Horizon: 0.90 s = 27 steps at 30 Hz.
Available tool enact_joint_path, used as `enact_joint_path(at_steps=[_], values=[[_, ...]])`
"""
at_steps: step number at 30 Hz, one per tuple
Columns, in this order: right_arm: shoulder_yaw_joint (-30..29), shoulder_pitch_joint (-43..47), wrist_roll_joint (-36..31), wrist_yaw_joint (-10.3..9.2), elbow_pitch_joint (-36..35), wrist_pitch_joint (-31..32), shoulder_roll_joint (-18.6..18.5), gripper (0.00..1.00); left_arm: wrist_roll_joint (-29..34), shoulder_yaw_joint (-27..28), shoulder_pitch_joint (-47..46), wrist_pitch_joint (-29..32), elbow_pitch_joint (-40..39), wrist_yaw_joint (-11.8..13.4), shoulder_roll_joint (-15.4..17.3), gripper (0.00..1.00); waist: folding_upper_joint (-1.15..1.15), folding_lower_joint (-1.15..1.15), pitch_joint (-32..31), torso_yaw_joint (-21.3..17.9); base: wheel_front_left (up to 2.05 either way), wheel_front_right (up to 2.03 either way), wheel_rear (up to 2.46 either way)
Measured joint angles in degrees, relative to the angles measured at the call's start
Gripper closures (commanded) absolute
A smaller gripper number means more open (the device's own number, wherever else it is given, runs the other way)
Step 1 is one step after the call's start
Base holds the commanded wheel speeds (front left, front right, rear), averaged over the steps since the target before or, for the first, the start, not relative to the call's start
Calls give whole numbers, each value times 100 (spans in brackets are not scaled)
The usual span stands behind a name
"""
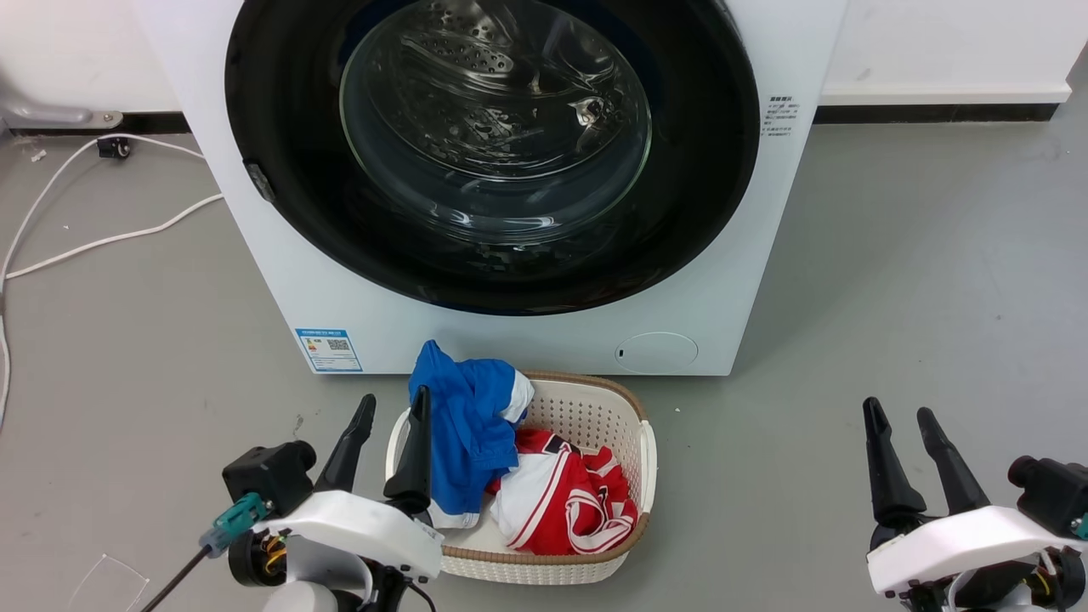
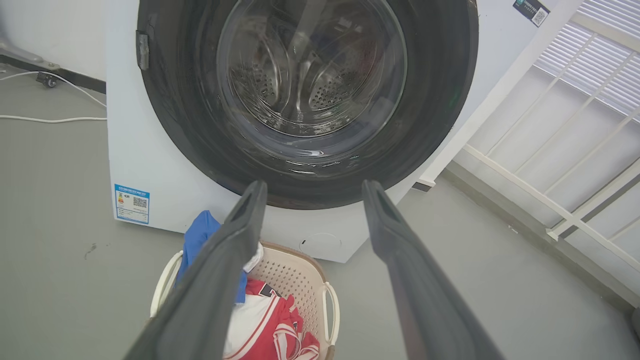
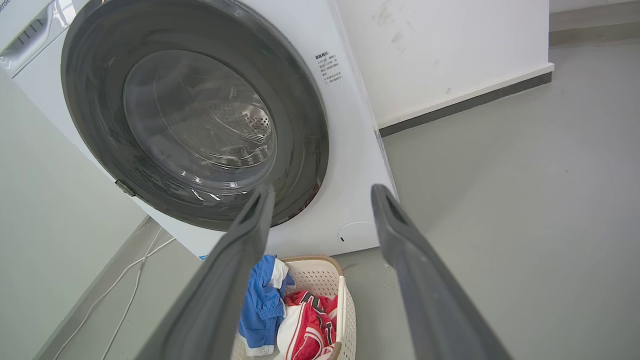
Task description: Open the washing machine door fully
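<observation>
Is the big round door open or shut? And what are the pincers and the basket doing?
washing machine door, shut flat against the washing machine.
left pincer, open, holding nothing.
right pincer, open, holding nothing.
laundry basket, upright, holding blue and red clothes.

The glossy black washing machine door (image 1: pixel 280 127) sits shut on the white washing machine (image 1: pixel 340 306).

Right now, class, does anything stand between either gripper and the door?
Yes, partly. A basket of clothes sits on the floor before the machine, under the door, just ahead of the left gripper. The closed door sits higher, so a reach over the basket looks free. Between the right gripper and the door lies bare floor.
</observation>
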Motion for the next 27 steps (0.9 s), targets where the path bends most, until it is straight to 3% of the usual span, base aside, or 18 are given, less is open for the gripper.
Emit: enact_joint_path(at_steps=[27], values=[[60, 98, -1588, 1, -218, -120, 18, 0, 1421, -305, -3, -387, -30, 249, 149, 0, 0, 0, 2, 8, 0, 0, 0]])
